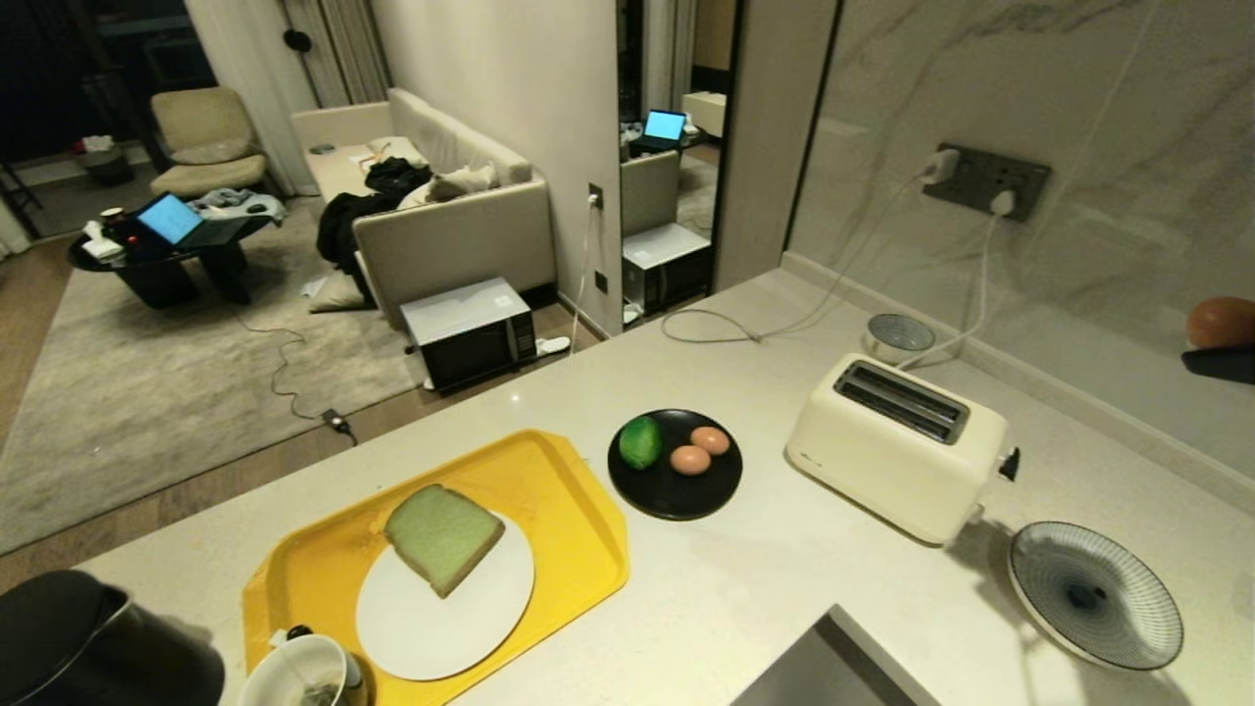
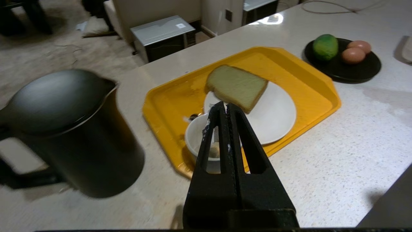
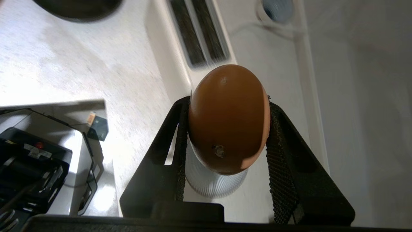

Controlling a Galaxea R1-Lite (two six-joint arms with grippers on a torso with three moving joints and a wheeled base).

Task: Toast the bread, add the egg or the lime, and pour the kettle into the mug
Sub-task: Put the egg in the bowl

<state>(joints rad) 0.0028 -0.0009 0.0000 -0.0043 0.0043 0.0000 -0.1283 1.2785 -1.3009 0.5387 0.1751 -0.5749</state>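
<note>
My right gripper (image 3: 229, 100) is shut on a brown egg (image 3: 229, 119), held in the air over the striped plate (image 3: 206, 183) beside the toaster (image 3: 180, 38). In the head view that egg (image 1: 1221, 322) shows at the far right edge. The pale green bread (image 1: 443, 536) lies on a white plate (image 1: 441, 628) in the yellow tray (image 1: 578, 510). The lime (image 1: 641, 441) and two more eggs (image 1: 690, 459) rest on a black plate (image 1: 677, 495). The black kettle (image 2: 67, 129) and white mug (image 2: 196, 137) stand near my left gripper (image 2: 224, 104), which is shut and empty.
A cream toaster (image 1: 897, 446) stands with its two slots empty. The striped plate (image 1: 1095, 594) sits at its near right, and a small bowl (image 1: 899, 335) lies behind it near cables from the wall socket (image 1: 985, 179). A dark sink edge (image 1: 833, 667) cuts into the counter's front.
</note>
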